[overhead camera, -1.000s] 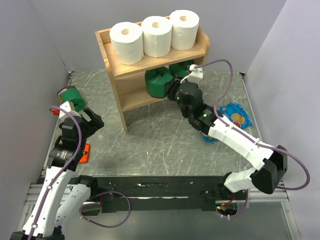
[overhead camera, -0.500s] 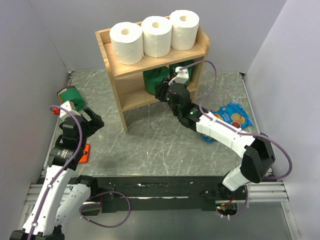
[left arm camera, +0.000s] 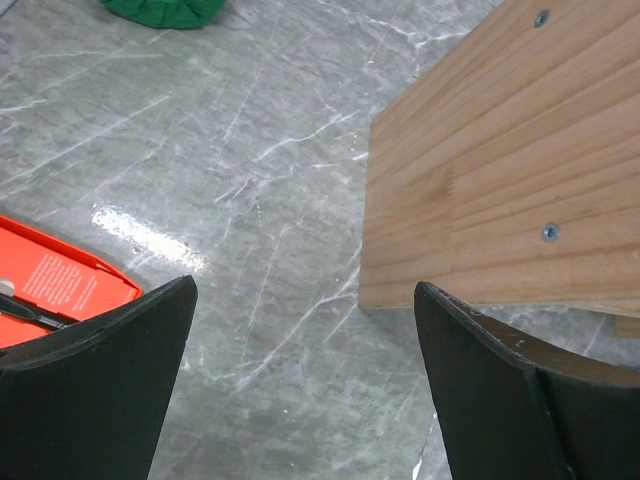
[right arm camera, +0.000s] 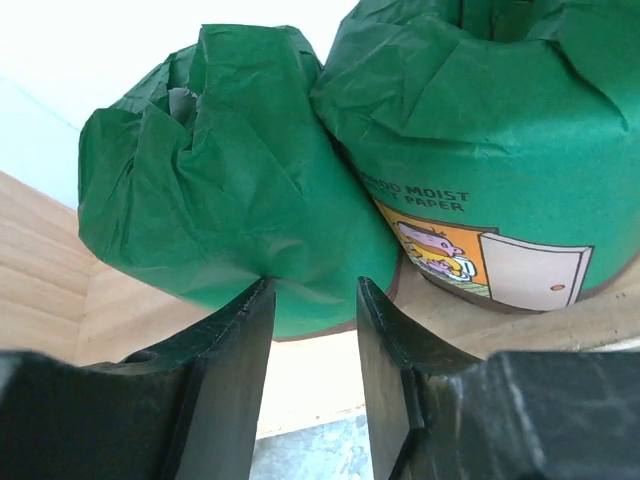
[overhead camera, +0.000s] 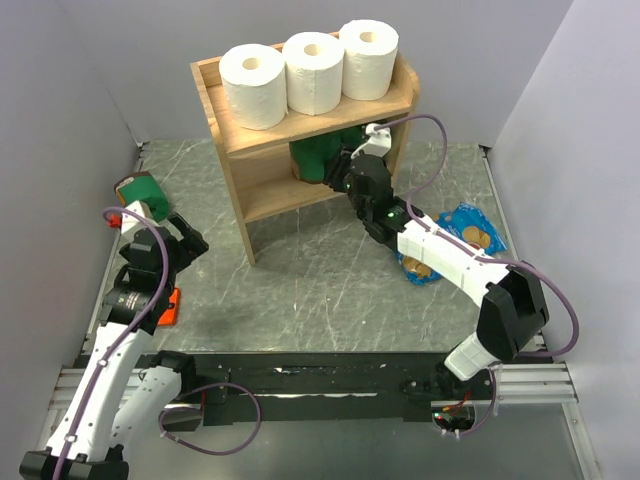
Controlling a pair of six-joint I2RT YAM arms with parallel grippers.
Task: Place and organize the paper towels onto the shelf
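Three white paper towels (overhead camera: 252, 85) (overhead camera: 313, 72) (overhead camera: 368, 58) stand in a row on the top tier of the wooden shelf (overhead camera: 236, 195). My right gripper (overhead camera: 337, 172) reaches into the lower tier. In the right wrist view its jaws (right arm camera: 313, 285) stand narrowly open at the foot of a green wrapped package (right arm camera: 230, 200); the left finger touches the creased wrap, and nothing lies in the gap. A second green package (right arm camera: 480, 150) stands beside it. My left gripper (overhead camera: 186, 240) hovers open and empty (left arm camera: 305, 285) over the table, left of the shelf's side panel (left arm camera: 500, 170).
Another green package (overhead camera: 140, 190) lies at the far left, also in the left wrist view (left arm camera: 165, 10). An orange box (overhead camera: 172, 305) (left arm camera: 60, 285) lies by the left arm. A blue snack bag (overhead camera: 470, 230) lies right of the shelf, under the right arm.
My right gripper moved a little lower beside the green packages, which were already in the lower tier. The left arm stayed almost still.
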